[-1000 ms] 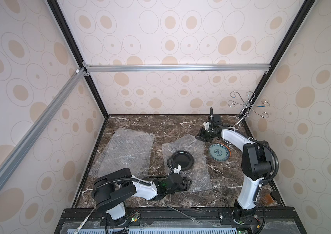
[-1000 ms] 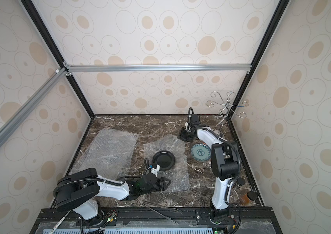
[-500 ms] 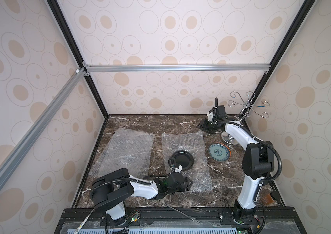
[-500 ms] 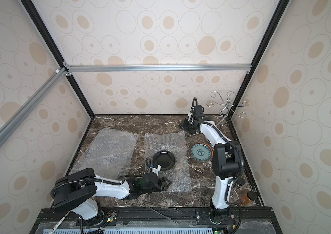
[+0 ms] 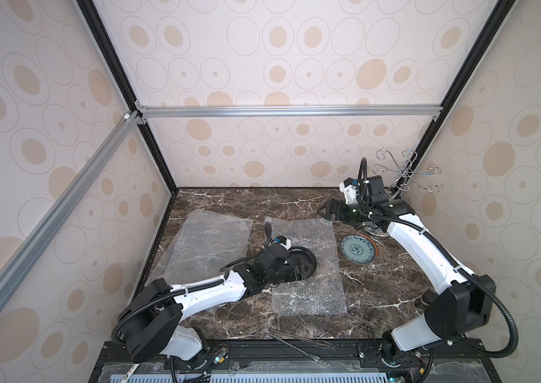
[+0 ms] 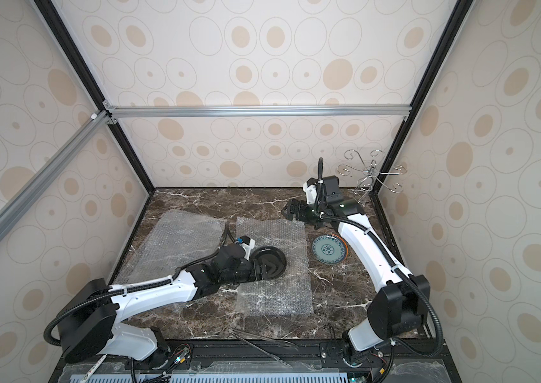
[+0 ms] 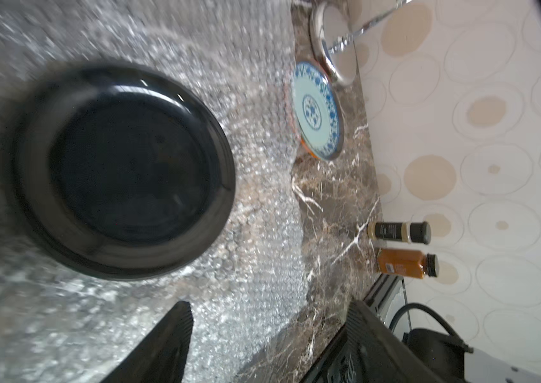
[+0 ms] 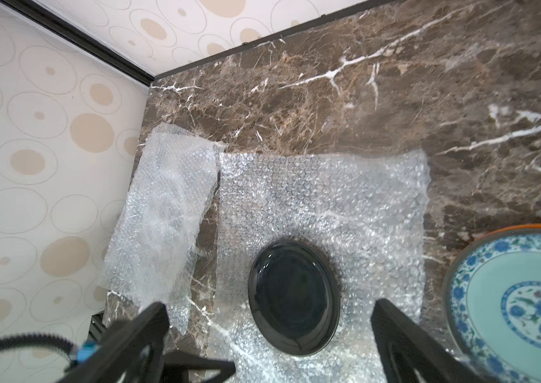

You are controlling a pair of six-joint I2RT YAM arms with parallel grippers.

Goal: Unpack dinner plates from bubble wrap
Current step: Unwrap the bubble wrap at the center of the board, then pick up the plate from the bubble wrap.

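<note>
Well, the black plate [image 5: 307, 259] lies bare and flat on the middle bubble wrap sheet [image 5: 308, 295]. The left gripper [image 7: 267, 305] hovers above the plate's near edge, its fingers spread with nothing between them. The right gripper [image 8: 269, 305] hangs far back by the wire stand [image 5: 401, 172], spread wide and empty, well away from that plate. The pale plate [image 5: 358, 249] sits on the orange plate [image 8: 524, 228], just beside the sheet. A second ago the right gripper was down at the sheet's far corner, and the sheet was bunched up there. Now it lies flat, and the left gripper has risen over the plate.
</note>
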